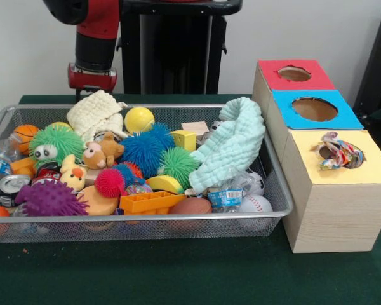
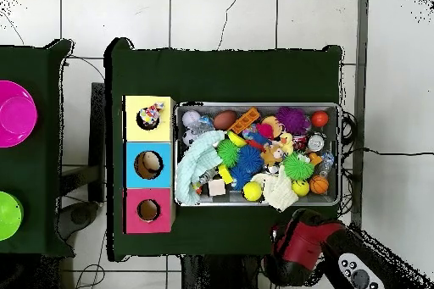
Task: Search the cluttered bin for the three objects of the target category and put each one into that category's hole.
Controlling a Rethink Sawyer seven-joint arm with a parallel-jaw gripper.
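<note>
— Wire-mesh bin (image 1: 286, 202) on the green table (image 1: 178, 273)?
— Yes, crammed full. Next to it, three wooden boxes in a row: red-topped (image 1: 317, 81), blue-topped (image 1: 346, 117), yellow-topped (image 1: 374, 165).

— And the small dotted cloth (image 1: 338, 152)?
— Bunched up in the hole (image 1: 322, 151) of the yellow top, part of it poking out above the rim. Seen from overhead as well, sitting in that same round opening.

— Mint-green waffle cloth (image 1: 235, 149)?
— In the bin, at the end beside the boxes, draped high over the clutter and up against the mesh wall.

— Cream waffle cloth (image 1: 96, 111)?
— Also in the bin, piled at the rim nearest the robot, just beside a yellow ball (image 1: 139, 119).

— Other clutter?
— Spiky balls in green (image 1: 57, 141), blue (image 1: 146, 149), pink (image 1: 110, 183) and purple (image 1: 49, 199); a plush animal (image 1: 103, 152); a baseball (image 1: 255, 203); an orange block (image 1: 149, 202); a crushed can (image 1: 11, 185).

— Claw?
— Arm (image 1: 96, 44) drawn back behind the bin's far rim, above the cream cloth. Gripper (image 1: 92, 77) partly shown as a red block at the arm's end — cannot tell whether spread or pressed together. Nothing seen in its hold.
</note>
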